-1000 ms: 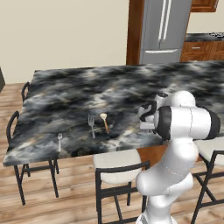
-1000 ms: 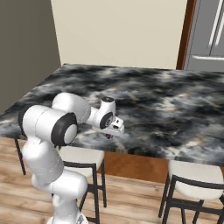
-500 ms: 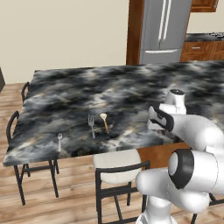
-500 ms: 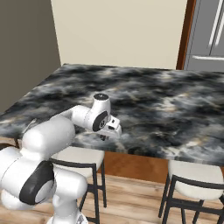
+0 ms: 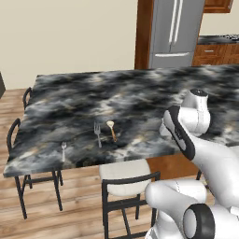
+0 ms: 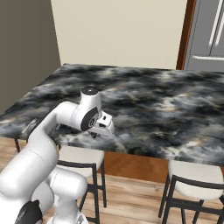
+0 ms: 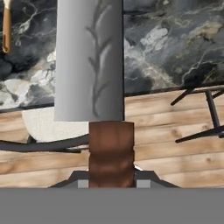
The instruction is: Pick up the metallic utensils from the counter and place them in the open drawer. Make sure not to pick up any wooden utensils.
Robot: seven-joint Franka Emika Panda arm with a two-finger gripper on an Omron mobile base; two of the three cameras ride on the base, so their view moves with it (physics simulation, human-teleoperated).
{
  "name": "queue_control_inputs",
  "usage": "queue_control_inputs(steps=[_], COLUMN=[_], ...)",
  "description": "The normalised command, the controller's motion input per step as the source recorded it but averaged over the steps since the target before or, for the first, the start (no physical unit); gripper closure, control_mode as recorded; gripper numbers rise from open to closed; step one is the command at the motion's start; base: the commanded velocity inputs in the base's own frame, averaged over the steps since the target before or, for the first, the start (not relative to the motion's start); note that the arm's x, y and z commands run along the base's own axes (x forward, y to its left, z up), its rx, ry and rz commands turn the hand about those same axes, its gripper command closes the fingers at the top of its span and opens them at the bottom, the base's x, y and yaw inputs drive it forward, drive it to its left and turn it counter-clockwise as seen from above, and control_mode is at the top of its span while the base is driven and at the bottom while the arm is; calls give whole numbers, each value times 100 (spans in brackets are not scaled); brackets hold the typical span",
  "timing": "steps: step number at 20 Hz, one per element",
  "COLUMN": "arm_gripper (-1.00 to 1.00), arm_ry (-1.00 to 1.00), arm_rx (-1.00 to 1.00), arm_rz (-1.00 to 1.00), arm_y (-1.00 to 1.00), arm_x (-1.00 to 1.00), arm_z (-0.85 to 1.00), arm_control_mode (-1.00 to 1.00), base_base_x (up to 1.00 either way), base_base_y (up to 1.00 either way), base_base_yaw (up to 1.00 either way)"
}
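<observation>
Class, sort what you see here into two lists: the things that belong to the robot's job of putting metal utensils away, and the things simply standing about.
Belongs to the job:
- cleaver, held in the claw
- larger fork
- small fork
- wooden spoon, to leave alone
- counter

Standing about:
- chair
- fridge

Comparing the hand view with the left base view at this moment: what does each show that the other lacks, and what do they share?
Hand view alone: the cleaver, silver blade up close, its reddish handle clamped in the gripper.

Left base view alone: the larger fork and small fork lying on the counter, plus the refrigerator.

Both: the marbled counter, the wooden spoon and a cushioned chair.
</observation>
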Motion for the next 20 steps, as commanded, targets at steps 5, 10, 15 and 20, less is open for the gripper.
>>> queue_control_inputs(steps=[5,10,15,20], arm_gripper=[100,100,100,100], arm_ry=[-3,-1,-4,0], arm_rx=[0,0,0,0], arm_rz=[3,2,0,0], arm_y=[28,26,3,0], arm_x=[-29,-16,-16,0], arm_z=[61,58,27,0], arm_control_mode=[-100,-100,100,100], base_base_x=[0,0,-41,-90], base_base_y=[0,0,0,-8], base_base_yaw=[0,0,0,-1])
